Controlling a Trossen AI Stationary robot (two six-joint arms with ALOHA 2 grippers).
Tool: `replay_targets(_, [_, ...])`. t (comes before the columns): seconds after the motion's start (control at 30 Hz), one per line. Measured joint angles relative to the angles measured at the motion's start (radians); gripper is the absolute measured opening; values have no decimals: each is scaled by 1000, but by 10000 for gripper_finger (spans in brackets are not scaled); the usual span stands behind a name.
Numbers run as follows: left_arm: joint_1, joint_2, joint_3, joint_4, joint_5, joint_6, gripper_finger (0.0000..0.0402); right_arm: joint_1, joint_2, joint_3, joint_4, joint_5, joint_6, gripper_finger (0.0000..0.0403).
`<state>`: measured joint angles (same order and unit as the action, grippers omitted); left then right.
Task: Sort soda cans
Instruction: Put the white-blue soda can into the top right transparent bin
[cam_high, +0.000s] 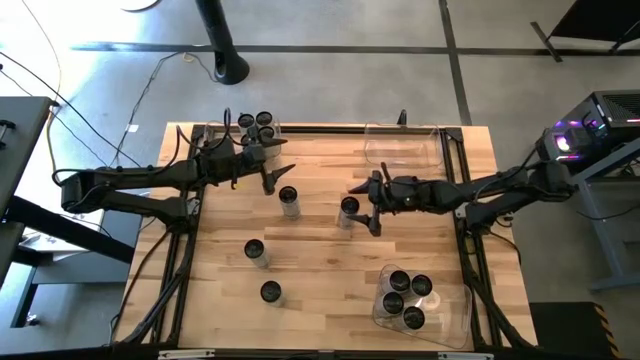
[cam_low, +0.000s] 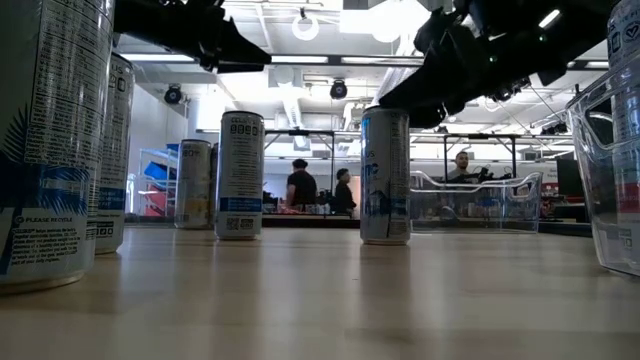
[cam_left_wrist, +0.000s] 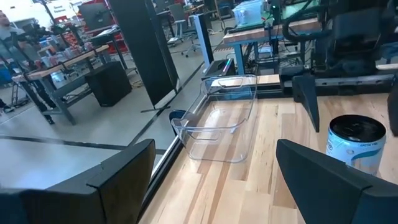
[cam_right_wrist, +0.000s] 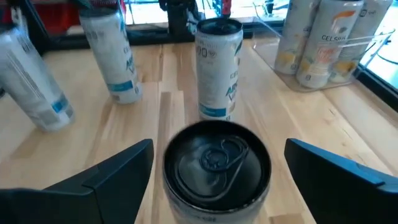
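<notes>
My right gripper (cam_high: 360, 208) stands open at mid-table, a finger on either side of an upright soda can (cam_right_wrist: 216, 163) without touching it; the can rests on its base (cam_low: 385, 236). My left gripper (cam_high: 280, 168) hangs open above the far-left part of the table, holding nothing. Three more soda cans stand loose: one (cam_high: 289, 200) between the two grippers, two (cam_high: 255, 250) (cam_high: 270, 292) toward the near left. Other cans fill a clear bin (cam_high: 258, 125) at the far left and another bin (cam_high: 405, 295) at the near right.
An empty clear bin (cam_high: 405, 145) sits at the far right edge, also seen ahead of my left gripper (cam_left_wrist: 221, 118). Black frame rails (cam_high: 455, 170) line the table's sides. Bare wood lies in the table's near middle. People stand in the room beyond.
</notes>
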<state>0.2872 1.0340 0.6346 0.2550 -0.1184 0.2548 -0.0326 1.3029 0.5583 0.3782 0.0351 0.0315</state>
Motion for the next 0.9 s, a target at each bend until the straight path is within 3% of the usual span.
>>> replay_targets(0.33, [-1, 0, 0, 4, 0, -21, 330, 0, 86, 0, 15, 16, -51, 358])
replay_targets(0.6, [-1, 0, 0, 6, -1, -26, 330, 0, 200, 0, 140, 9, -37, 349])
replay_targets(0.73, [-1, 0, 0, 5, -2, -27, 330, 0, 261, 0, 218, -17, -31, 316])
replay_targets(0.9, [-1, 0, 0, 5, -1, -34, 330, 0, 281, 0, 269, -16, -18, 239])
